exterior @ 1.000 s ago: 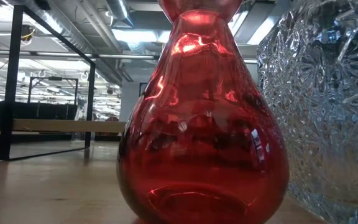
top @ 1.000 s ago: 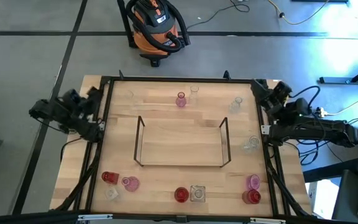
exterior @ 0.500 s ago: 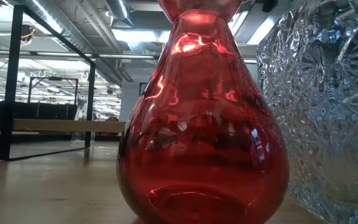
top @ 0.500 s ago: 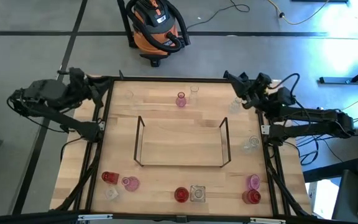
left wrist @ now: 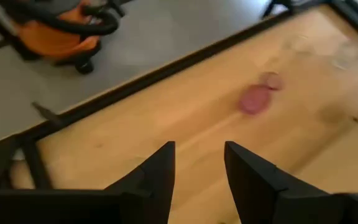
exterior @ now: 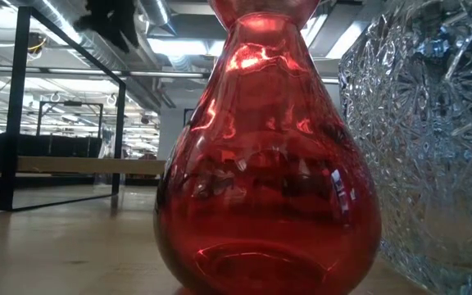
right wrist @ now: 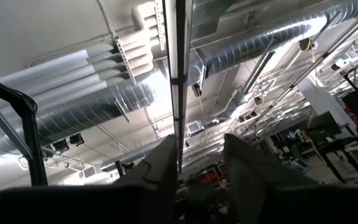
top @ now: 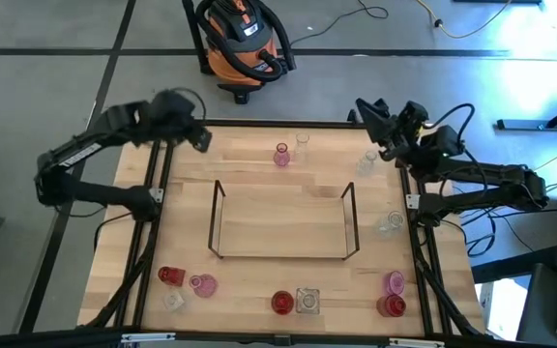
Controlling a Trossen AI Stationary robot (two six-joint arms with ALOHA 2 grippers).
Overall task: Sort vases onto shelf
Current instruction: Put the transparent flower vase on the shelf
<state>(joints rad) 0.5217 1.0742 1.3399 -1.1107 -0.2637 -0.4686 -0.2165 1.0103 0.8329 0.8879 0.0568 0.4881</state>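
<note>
Vases on bench (top: pixel 259 169), high view: three red, three pink, about six clear. Red at lower left (top: pixel 170 275), lower centre (top: pixel 281 303), lower right (top: pixel 391 306); pink at (top: pixel 202 285), (top: pixel 394 282), upper centre (top: pixel 281 155). One shelf (top: pixel 282 221), thin dark wire, bare, frame centre. Since a second ago both arms swung inward from bench sides: left hand (top: pixel 199 140) now over upper-left bench edge, fingers released, nothing held; right hand (top: pixel 367 111) over upper-right corner, fingers parted, empty
</note>
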